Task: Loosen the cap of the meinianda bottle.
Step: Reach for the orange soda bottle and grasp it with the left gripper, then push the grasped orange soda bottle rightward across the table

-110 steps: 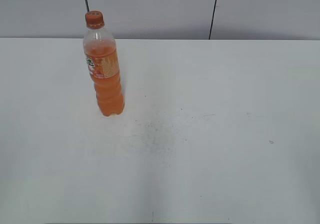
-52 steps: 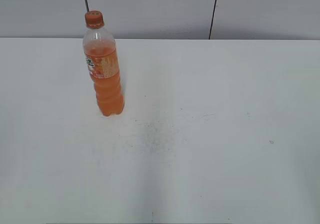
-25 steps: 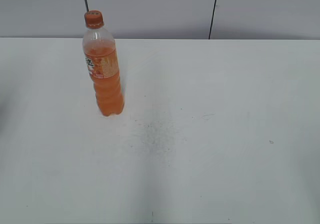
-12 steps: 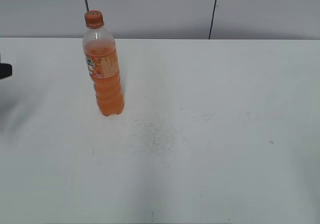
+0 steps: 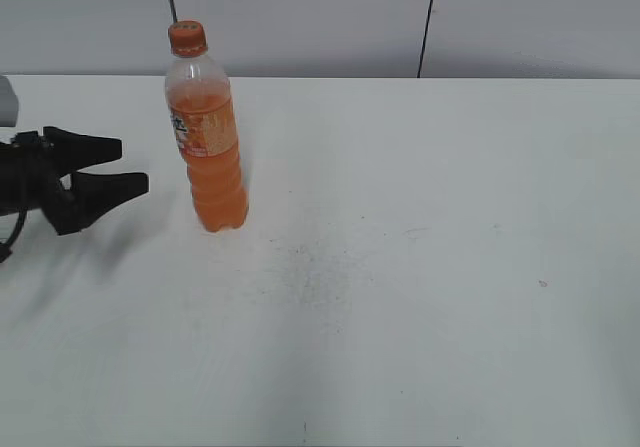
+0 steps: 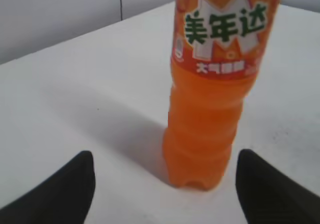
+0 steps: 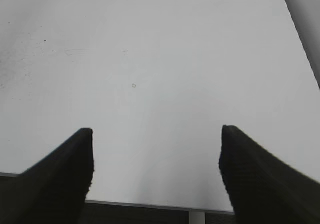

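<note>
The meinianda bottle (image 5: 209, 142) stands upright at the back left of the white table, full of orange drink, with its orange cap (image 5: 187, 37) on top. My left gripper (image 5: 130, 167) is open and empty, just left of the bottle's lower body, jaws pointing at it. In the left wrist view the bottle (image 6: 215, 98) stands ahead between the two open jaws (image 6: 165, 174), not touched; the cap is out of that view. My right gripper (image 7: 156, 154) is open and empty over the table's near right edge; it is out of the exterior view.
The white table (image 5: 420, 247) has faint dark specks near its middle (image 5: 310, 267). A grey wall with two dark vertical seams (image 5: 428, 22) runs behind it. The table's front edge (image 7: 150, 205) shows in the right wrist view.
My left gripper has come in from the left edge toward the bottle, jaws open. The bottle has not moved.
</note>
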You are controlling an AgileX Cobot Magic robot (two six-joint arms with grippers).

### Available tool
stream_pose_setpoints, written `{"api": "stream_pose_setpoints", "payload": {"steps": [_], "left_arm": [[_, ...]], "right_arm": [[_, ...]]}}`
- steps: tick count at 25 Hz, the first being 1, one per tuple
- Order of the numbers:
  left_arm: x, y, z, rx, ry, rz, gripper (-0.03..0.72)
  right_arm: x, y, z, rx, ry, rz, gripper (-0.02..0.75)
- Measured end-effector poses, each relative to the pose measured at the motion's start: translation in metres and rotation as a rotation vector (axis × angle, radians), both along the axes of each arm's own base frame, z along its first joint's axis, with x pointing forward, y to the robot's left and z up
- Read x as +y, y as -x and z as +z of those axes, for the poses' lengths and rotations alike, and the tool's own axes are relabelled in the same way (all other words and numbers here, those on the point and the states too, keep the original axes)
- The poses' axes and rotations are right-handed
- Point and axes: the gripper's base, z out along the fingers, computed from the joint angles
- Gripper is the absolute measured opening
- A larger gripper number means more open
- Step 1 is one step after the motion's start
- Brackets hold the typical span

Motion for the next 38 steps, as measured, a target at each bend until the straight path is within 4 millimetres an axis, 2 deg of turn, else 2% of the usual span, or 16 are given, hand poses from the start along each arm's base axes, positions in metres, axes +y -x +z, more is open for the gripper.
{"api": "stream_pose_setpoints", "payload": {"steps": [8, 13, 18, 21, 25, 35, 38], "left_arm": [[-0.039, -0.026, -0.019, 0.004, -0.011, -0.14, 0.54], [-0.061, -0.045, -0.019, -0.046, -0.026, -0.205, 0.54], [-0.074, -0.058, -0.022, -0.04, -0.024, -0.242, 0.54], [-0.075, -0.058, -0.022, -0.037, -0.028, -0.254, 0.515], [-0.076, -0.057, -0.023, -0.036, -0.03, -0.265, 0.393], [-0.077, -0.056, -0.023, -0.036, -0.022, -0.272, 0.392], [-0.082, -0.056, -0.023, -0.037, -0.019, -0.279, 0.392]], "right_arm": [[0.0, 0.0, 0.0, 0.0, 0.0, 0.0, 0.588], [0.0, 0.0, 0.0, 0.0, 0.0, 0.0, 0.588], [0.0, 0.0, 0.0, 0.0, 0.0, 0.0, 0.588], [0.0, 0.0, 0.0, 0.0, 0.0, 0.0, 0.588], [0.0, 0.0, 0.0, 0.0, 0.0, 0.0, 0.588], [0.0, 0.0, 0.0, 0.0, 0.0, 0.0, 0.588], [0.0, 0.0, 0.0, 0.0, 0.001, -0.001, 0.588]]}}
